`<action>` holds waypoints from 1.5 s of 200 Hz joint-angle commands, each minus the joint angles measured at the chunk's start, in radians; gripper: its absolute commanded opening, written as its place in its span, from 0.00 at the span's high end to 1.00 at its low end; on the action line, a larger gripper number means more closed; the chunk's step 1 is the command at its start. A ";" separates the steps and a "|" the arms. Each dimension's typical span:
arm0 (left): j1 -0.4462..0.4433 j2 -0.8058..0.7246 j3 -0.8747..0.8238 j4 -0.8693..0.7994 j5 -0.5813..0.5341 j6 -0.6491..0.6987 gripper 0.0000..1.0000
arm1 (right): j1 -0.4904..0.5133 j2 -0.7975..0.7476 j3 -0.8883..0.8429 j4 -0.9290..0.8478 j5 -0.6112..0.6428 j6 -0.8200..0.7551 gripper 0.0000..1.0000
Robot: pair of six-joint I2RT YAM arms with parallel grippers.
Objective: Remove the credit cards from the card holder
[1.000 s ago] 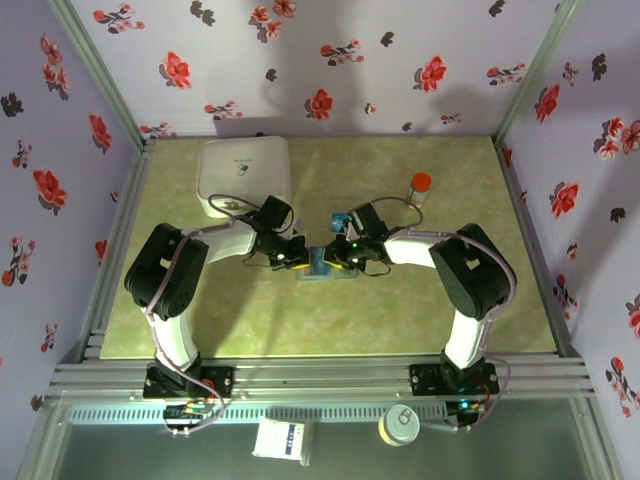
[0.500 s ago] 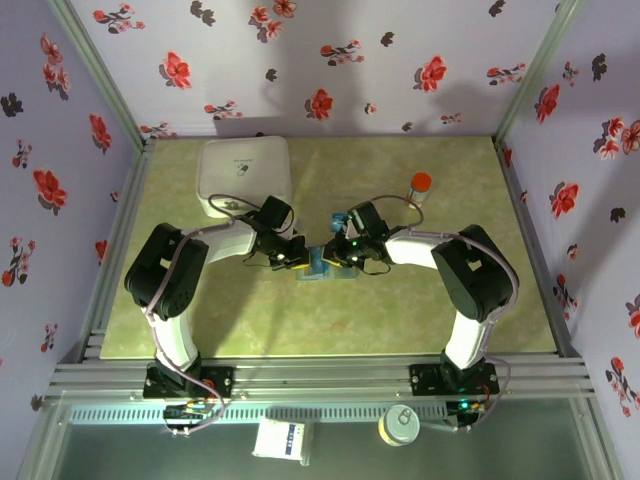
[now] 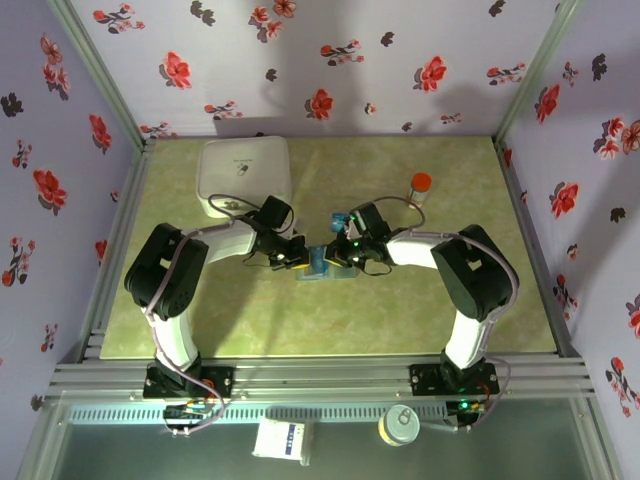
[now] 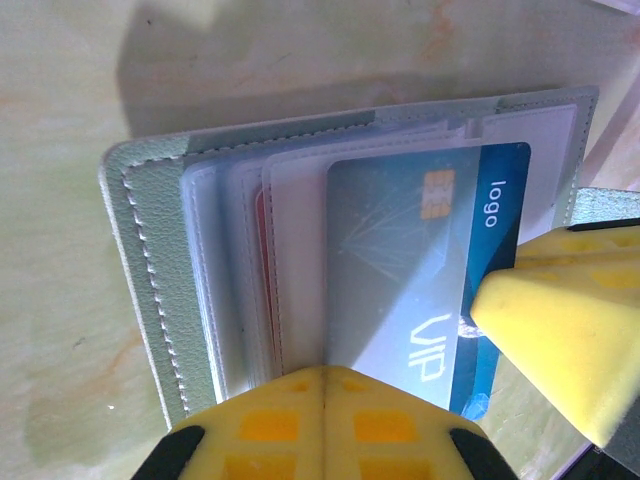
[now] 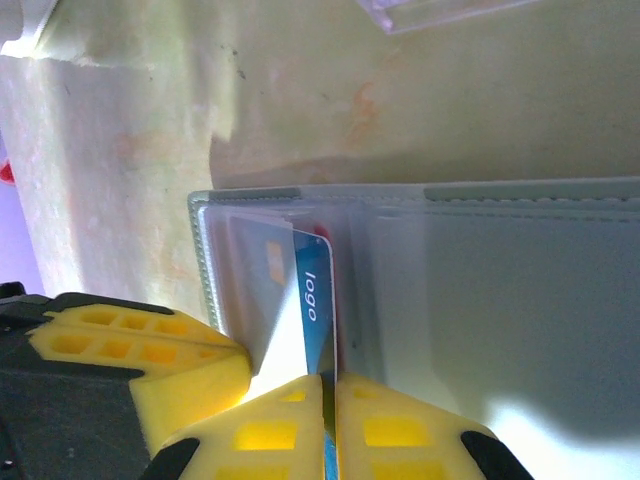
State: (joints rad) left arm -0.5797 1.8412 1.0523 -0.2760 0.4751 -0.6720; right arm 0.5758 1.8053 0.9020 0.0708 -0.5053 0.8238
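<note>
The grey-blue card holder (image 3: 322,270) lies open mid-table, its stitched panel (image 4: 150,260) and clear sleeves facing up. A blue-teal credit card (image 4: 400,250) marked "VIP" and "logo" sticks partway out of a sleeve. The red-orange card (image 4: 262,280) shows as a thin sliver behind the sleeves. My left gripper (image 4: 325,372) is shut on the sleeve edge of the card holder, beside the blue card. My right gripper (image 5: 328,385) is closing on the blue card's (image 5: 315,290) free edge. Both grippers, left (image 3: 298,258) and right (image 3: 347,258), meet over the holder.
A big white rounded box (image 3: 245,175) stands at the back left. A small red-capped bottle (image 3: 420,186) stands at the back right. A clear plastic tray's edge (image 5: 450,12) lies just beyond the holder. Floral walls close in the table.
</note>
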 commanded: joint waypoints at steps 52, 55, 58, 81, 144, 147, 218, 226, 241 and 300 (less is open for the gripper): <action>-0.006 0.003 -0.012 -0.057 -0.037 0.026 1.00 | -0.029 -0.104 0.013 -0.226 0.079 -0.119 0.89; -0.006 0.003 -0.011 -0.059 -0.041 0.027 1.00 | -0.028 -0.109 0.019 -0.240 0.085 -0.127 0.89; -0.006 0.002 -0.011 -0.061 -0.042 0.026 1.00 | -0.029 -0.111 0.026 -0.255 0.089 -0.136 0.89; -0.006 -0.010 -0.003 -0.065 -0.052 0.025 1.00 | -0.030 -0.140 0.079 -0.379 0.131 -0.216 0.92; -0.006 -0.061 0.010 -0.051 -0.032 0.009 0.97 | -0.031 -0.155 0.257 -0.655 0.215 -0.558 0.96; -0.006 -0.064 0.009 -0.051 -0.033 0.007 0.97 | -0.031 -0.156 0.267 -0.667 0.217 -0.581 0.96; -0.006 -0.127 -0.020 -0.035 -0.052 -0.018 0.95 | -0.022 -0.136 0.489 -0.900 0.300 -1.190 1.00; -0.006 -0.133 -0.024 -0.038 -0.052 -0.021 0.95 | -0.022 -0.123 0.521 -0.917 0.322 -1.245 1.00; -0.007 -0.152 -0.037 -0.040 -0.060 -0.022 0.95 | -0.027 -0.093 0.593 -0.976 0.342 -1.371 1.00; -0.006 -0.194 -0.056 -0.050 -0.092 -0.038 0.95 | -0.032 0.035 0.819 -1.105 0.432 -1.708 1.00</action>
State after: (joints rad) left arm -0.5808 1.6722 1.0115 -0.3107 0.4057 -0.6903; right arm 0.5503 1.7748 1.6287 -0.9409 -0.1249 -0.7033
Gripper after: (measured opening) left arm 0.053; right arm 0.065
